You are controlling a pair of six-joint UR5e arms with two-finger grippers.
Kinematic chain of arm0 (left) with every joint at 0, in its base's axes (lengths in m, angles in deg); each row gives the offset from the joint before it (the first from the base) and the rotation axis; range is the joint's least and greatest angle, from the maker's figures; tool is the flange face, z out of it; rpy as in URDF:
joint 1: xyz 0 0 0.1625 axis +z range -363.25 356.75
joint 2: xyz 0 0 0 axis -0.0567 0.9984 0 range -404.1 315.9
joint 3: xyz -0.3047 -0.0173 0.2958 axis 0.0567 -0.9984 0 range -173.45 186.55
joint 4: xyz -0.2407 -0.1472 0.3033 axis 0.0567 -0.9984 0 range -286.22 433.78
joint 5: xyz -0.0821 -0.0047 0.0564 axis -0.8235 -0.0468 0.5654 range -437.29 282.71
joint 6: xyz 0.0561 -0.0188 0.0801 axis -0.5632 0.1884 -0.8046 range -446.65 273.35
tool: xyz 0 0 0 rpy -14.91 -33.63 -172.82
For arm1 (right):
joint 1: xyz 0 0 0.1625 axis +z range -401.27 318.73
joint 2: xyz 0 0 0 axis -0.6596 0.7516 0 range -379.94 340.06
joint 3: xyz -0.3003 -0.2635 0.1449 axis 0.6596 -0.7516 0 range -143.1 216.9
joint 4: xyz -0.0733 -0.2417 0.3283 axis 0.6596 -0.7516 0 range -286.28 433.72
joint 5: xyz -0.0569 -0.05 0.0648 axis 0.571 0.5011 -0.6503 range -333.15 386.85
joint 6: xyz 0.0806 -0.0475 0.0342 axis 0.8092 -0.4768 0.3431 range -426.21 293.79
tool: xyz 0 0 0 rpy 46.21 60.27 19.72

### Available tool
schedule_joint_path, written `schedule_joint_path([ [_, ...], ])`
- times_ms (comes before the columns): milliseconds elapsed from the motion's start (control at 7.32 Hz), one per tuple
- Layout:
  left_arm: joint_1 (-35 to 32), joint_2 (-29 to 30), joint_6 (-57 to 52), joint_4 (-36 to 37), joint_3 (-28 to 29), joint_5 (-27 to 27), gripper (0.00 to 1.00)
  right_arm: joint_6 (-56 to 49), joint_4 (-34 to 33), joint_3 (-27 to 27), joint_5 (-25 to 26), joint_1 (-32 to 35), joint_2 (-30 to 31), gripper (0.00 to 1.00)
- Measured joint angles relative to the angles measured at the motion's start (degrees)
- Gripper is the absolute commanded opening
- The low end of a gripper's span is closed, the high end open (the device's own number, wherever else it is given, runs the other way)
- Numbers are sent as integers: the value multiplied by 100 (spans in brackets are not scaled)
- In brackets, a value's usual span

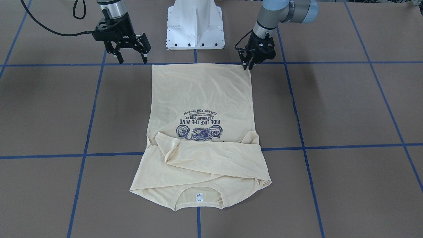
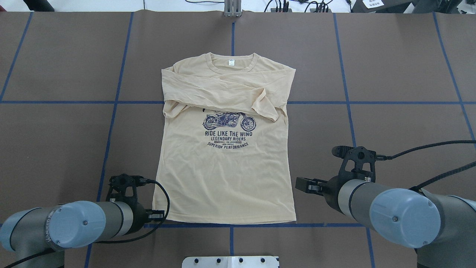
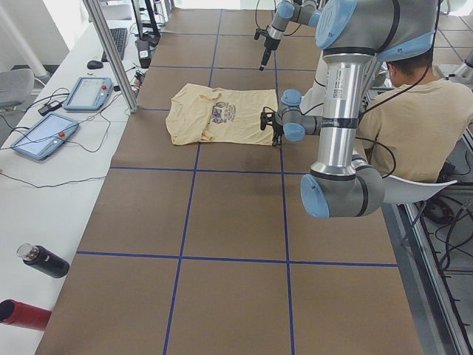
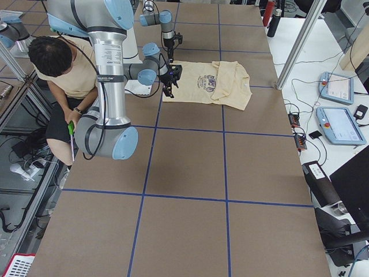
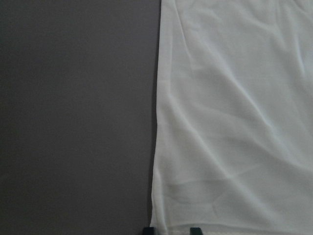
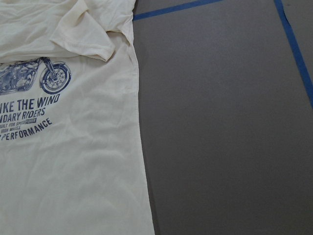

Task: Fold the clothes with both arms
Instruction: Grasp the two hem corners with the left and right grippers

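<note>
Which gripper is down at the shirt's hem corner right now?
The left gripper, its tips at the shirt's hem corner; the right gripper hangs open, off the cloth.

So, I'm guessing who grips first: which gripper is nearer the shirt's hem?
Left. The left gripper sits right at one corner of the hem of the cream shirt. The right gripper hovers off the other corner, apart from the cloth.

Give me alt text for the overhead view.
A cream shirt lies on a brown table, print up, sleeves folded across the chest. The left tool is at its near left hem corner; the right tool hangs off its right edge.
</note>
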Motion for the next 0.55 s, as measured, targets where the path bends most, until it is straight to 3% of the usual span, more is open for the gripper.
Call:
schedule_joint_path([
  [547,5,6,-9,13,-103,10,0,249,2,-257,413,-285,-183,96],
])
